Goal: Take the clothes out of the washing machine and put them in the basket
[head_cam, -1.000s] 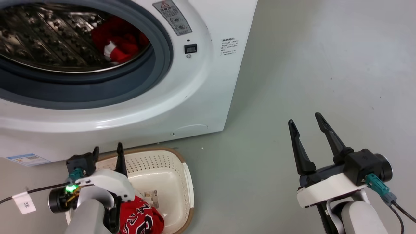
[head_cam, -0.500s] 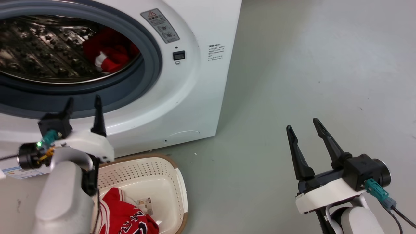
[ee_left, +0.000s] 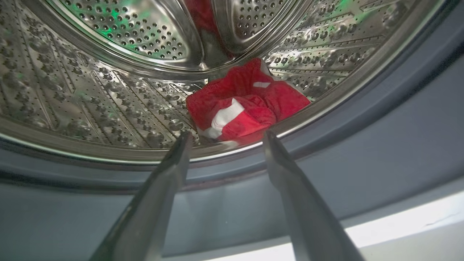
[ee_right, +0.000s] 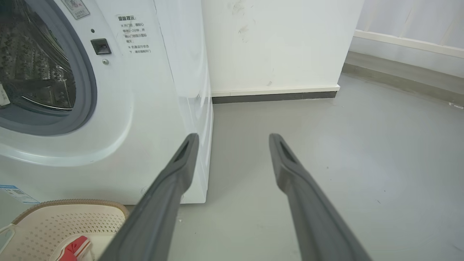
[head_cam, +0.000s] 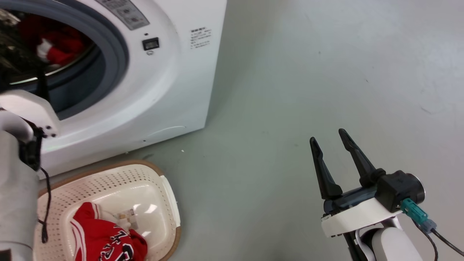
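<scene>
The white washing machine (head_cam: 174,72) stands at the upper left, porthole uncovered. In its steel drum (ee_left: 108,90) lies a red garment (ee_left: 246,105) with a white patch, also seen from the head (head_cam: 54,50). My left gripper (ee_left: 224,136) is open and empty, its fingertips at the grey rubber ring just short of that garment. The cream basket (head_cam: 108,174) sits on the floor in front of the machine and holds the red striped, printed garment (head_cam: 105,239). Far off to the right, above bare floor, my right gripper (head_cam: 327,136) is open and empty.
My pale left forearm (head_cam: 14,188) rises along the left edge, partly over the basket. Grey floor (head_cam: 290,90) stretches to the right of the machine. A white wall with a dark baseboard (ee_right: 275,96) stands behind it.
The head camera has swung right. My left arm has risen from over the basket to the porthole, still open. The striped garment stays in the basket. The right gripper has barely moved.
</scene>
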Motion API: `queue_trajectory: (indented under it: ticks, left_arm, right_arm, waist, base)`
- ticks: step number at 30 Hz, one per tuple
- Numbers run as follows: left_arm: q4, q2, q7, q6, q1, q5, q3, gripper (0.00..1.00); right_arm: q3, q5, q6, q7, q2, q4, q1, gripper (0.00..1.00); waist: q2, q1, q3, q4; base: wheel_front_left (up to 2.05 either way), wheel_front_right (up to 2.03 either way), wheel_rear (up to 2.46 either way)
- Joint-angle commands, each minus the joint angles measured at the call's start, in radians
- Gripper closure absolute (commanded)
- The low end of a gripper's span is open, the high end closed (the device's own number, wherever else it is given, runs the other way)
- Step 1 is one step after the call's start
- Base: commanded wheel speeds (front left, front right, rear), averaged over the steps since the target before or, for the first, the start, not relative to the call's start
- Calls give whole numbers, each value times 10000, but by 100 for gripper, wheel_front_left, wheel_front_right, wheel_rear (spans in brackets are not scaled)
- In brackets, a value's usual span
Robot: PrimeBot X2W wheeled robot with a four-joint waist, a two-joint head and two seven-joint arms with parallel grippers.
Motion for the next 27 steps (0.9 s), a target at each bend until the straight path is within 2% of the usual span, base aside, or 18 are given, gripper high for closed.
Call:
queue_trajectory:
  ticks: [1,18,27]
  left_arm:
    - [78,140,65,-57,-220,26,-27,0]
    - [1337,1604,2890,-301,-3726,-106,-342,0]
    - [1295,2217,4786,-269,-4866,149,-757,0]
  right_arm:
    - [67,41,-7,-63,25,0,-164,0]
    - [1115,870,-7,-303,19,224,-575,0]
    - [1388,1219,-7,-300,22,-404,-280,0]
  waist:
    - [0,0,405,-379]
    - [0,0,2121,-1402]
    - [0,0,2658,-1828]
  base:
    - [0,0,0]
    - [0,0,0]
    - [0,0,0]
